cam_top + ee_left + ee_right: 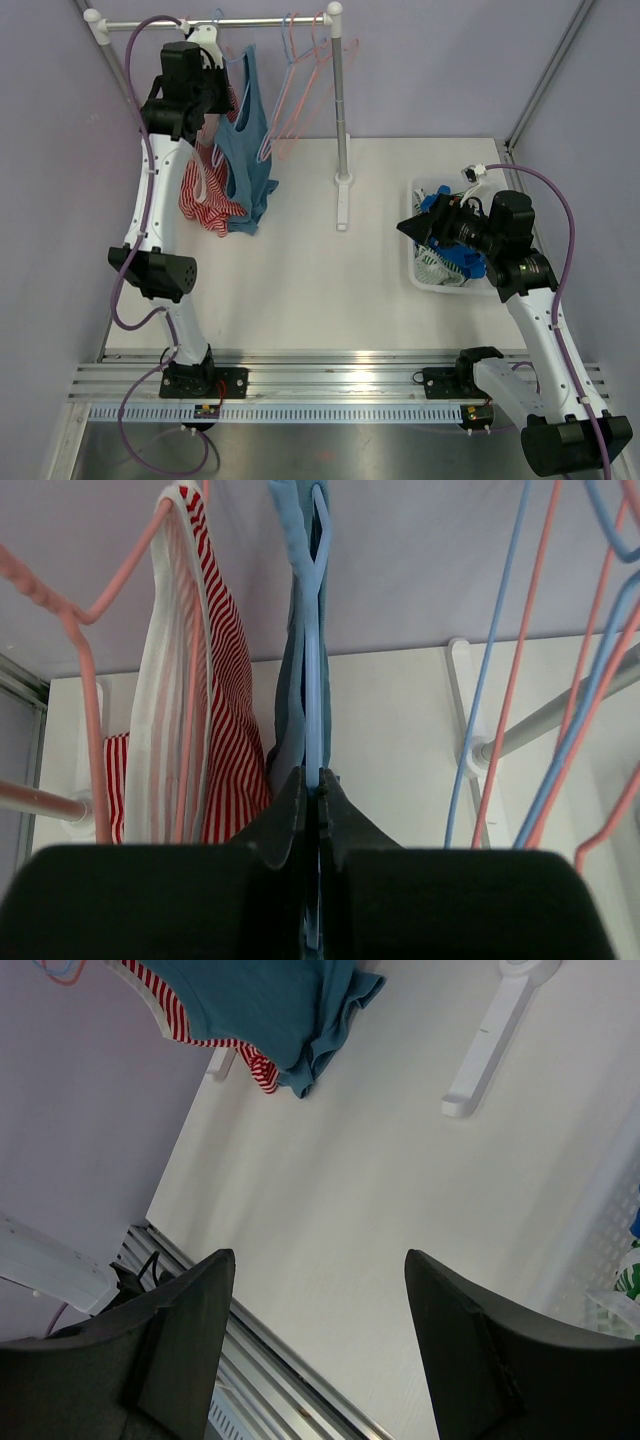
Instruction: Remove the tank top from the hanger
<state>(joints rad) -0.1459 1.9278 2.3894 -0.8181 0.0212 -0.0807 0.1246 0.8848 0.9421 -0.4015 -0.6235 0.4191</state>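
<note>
Between the tips of the left pincer [313,780], the thin edge of a light-blue plastic hanger [312,630] is sitting clamped, with the jaws pressing fully together on it. The teal tank top [288,720] is hanging on that hanger directly ahead of the pincer. Its strap is running down against the pincer's left finger, and whether any cloth is being pinched along with the plastic cannot be told.

Just to the left of the pincer, a red-and-white striped tank top [225,710] is draping over a pink wire-like hanger [80,620]. To the right, bare blue and pink hangers [500,680] are dangling.

The teal garment is looking light, soft and limp, a matte knit that is bunching at its hem, so it is likely going to stretch and cling rather than slide. The hanger is stiff and smooth but is probably going to swing freely on the rail [230,22]. Taking the strap near the shoulder and peeling it off the hanger's end is looking like the better hold, with the hanger steadied.

Well away, the right pincer [315,1260] is hovering with its jaws spread wide and holding nothing. The pale table [350,1180] is lying beneath it, and a white perforated basket [418,262] is standing beside it.
</note>
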